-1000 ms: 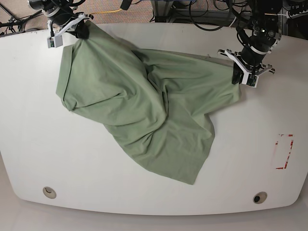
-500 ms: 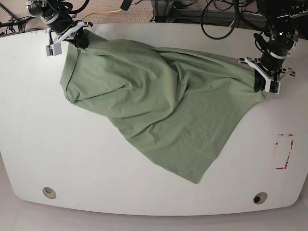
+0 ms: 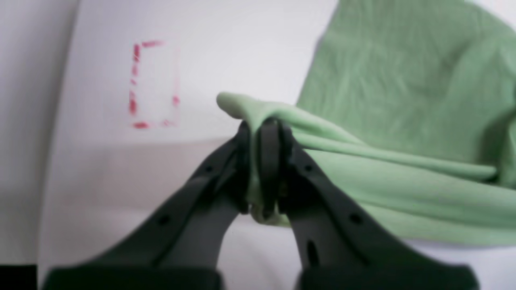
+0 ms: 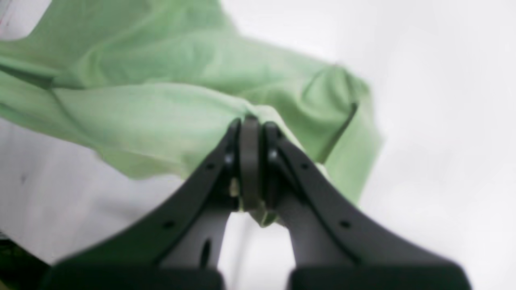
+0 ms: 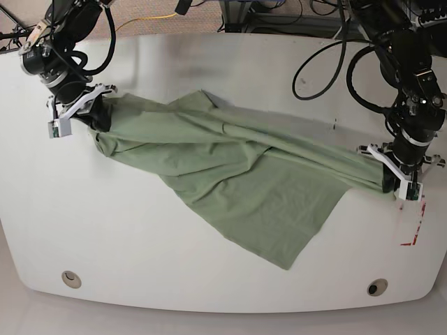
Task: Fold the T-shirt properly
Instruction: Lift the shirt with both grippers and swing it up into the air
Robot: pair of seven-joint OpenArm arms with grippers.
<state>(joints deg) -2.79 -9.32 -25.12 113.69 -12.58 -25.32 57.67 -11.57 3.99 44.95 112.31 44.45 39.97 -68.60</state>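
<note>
The sage-green T-shirt (image 5: 244,167) is stretched across the white table (image 5: 174,265) between my two grippers, with a loose flap hanging toward the front. My left gripper (image 5: 391,183) at the base view's right is shut on a bunched edge of the T-shirt (image 3: 363,161), pinched between its black fingers (image 3: 268,161). My right gripper (image 5: 91,115) at the base view's left is shut on the other edge of the T-shirt (image 4: 161,108), cloth gathered at its fingertips (image 4: 250,161).
A red dashed rectangle (image 5: 413,220) is marked on the table beside my left gripper; it also shows in the left wrist view (image 3: 153,84). Two round holes (image 5: 70,279) (image 5: 377,287) sit near the front edge. Cables (image 5: 314,21) lie behind the table.
Both grippers have moved toward the table's front and farther apart, still holding the shirt. The cloth is now pulled into a long taut band.
</note>
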